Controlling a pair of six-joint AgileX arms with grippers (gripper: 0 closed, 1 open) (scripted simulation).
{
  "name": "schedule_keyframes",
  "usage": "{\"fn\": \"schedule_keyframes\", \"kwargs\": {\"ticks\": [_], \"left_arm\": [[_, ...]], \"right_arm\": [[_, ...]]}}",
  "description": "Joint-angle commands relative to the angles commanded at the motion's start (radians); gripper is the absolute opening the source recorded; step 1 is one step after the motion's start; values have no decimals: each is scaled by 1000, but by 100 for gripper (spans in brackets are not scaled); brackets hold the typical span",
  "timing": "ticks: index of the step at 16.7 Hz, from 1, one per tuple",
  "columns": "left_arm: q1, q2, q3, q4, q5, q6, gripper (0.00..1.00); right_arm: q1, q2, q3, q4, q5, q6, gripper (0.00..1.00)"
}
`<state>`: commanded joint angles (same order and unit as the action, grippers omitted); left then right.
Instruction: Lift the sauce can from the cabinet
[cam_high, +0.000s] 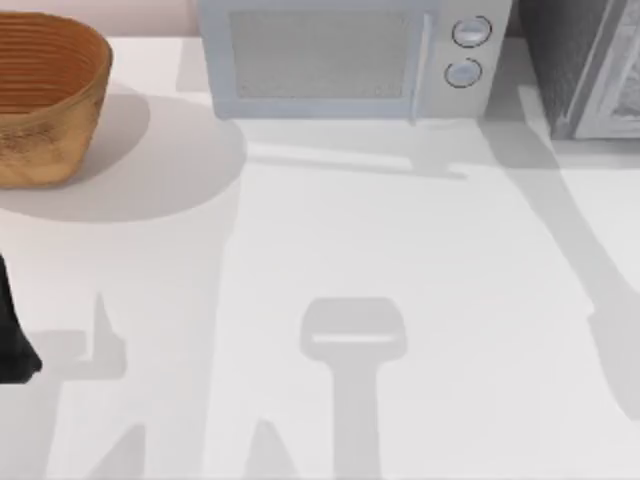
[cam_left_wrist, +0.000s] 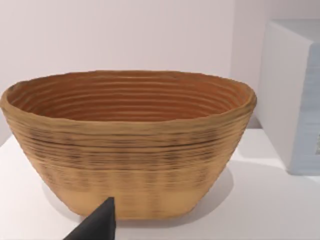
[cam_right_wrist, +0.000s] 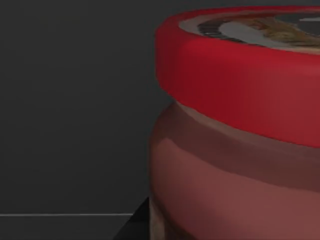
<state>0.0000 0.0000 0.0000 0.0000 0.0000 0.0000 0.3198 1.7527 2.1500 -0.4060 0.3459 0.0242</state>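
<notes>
**Sauce can** (cam_right_wrist: 240, 135): red-topped cylinder with a dark-and-gold emblem on the lid and a red-orange label below. Seen very close in the right wrist view, standing upright against a dark interior wall, presumably inside the cabinet. Whether it has left its shelf cannot be told.

**Cabinet** (cam_high: 572, 60): dark grey speckled box at the far right corner of the desk, its paler framed door panel (cam_high: 622, 80) angled outward, which suggests it stands open.

**Right pincer** (cam_right_wrist: 137, 226): one dark fingertip shows just beside the can's base, touching or nearly so. Whether the fingers are parted or clamped on the can cannot be told.

**Left pincer** (cam_left_wrist: 95, 225): a dark tip pointing towards the basket. The left arm (cam_high: 12, 335) sits parked at the left edge of the desk. Finger state cannot be told.

**Progress, judged:** the reach into the cabinet appears done, with the right pincer brought up to the can. Securing the grip, if not already made, and the lift itself remain.

**Surroundings:**
- Woven basket (cam_high: 45, 95), far left corner of the desk, empty inside as seen from the left wrist.
- Light grey microwave (cam_high: 340, 60), far centre, two round knobs (cam_high: 470, 32), door shut.
- White desk (cam_high: 330, 250), open in the middle, arm shadows across it.

**Obstructions, judged:** the cabinet's walls close around the can, so little room for a raise; the open door flanks the way out. Basket and microwave stand well apart.
</notes>
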Motion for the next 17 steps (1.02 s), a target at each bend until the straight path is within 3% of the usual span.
{"fn": "schedule_keyframes", "kwargs": {"ticks": [10,17], "left_arm": [[0,0,0,0,0,0,100],[0,0,0,0,0,0,100]], "right_arm": [[294,-339,-19,-326,288,4,0],[309,-370,-27,-343,306,6,0]]}}
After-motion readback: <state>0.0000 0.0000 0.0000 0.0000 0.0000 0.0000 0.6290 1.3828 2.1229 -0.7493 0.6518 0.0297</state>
